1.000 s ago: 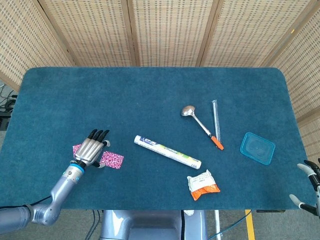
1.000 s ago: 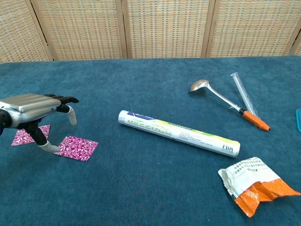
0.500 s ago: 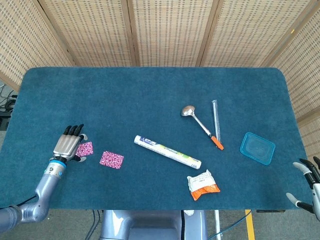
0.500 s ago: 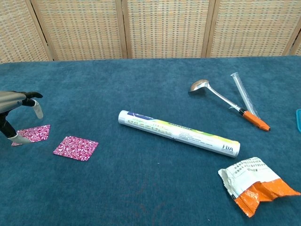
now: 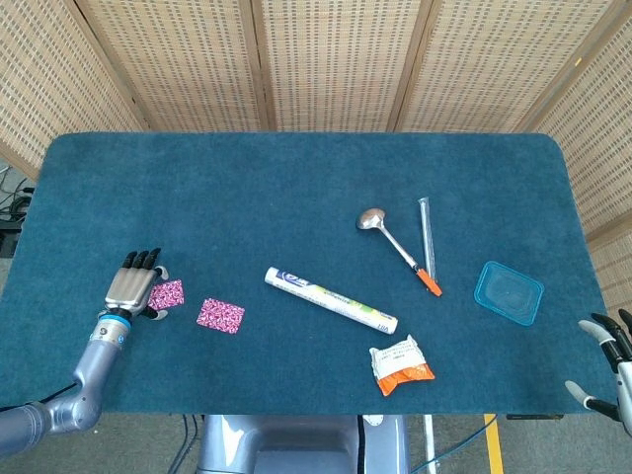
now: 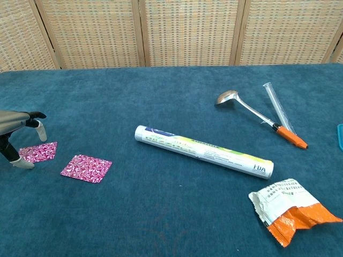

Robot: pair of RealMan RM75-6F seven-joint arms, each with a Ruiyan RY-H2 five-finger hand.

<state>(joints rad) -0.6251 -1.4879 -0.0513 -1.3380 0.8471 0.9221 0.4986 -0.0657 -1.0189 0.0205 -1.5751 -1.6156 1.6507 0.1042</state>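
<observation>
My left hand (image 5: 131,286) hovers low over the table's front left, fingers apart and holding nothing. In the chest view the left hand (image 6: 15,124) shows at the left edge, its thumb tip down by the corner of a pink patterned square (image 6: 38,152). That same pink square (image 5: 166,293) lies just right of the hand. A second pink square (image 5: 220,315) (image 6: 86,168) lies a little further right, untouched. My right hand (image 5: 612,363) sits off the table's front right corner, fingers spread and empty.
A white tube (image 5: 331,300) (image 6: 203,151) lies diagonally at the centre. A metal spoon (image 5: 383,233) with an orange handle and a clear test tube (image 5: 427,235) lie to the right. A blue lid (image 5: 509,292) and a white-orange packet (image 5: 400,364) (image 6: 292,211) lie near the front right.
My left hand has moved left, off the right pink square but still partly over the left one. In the last half second it barely shifted. The right hand barely moved.
</observation>
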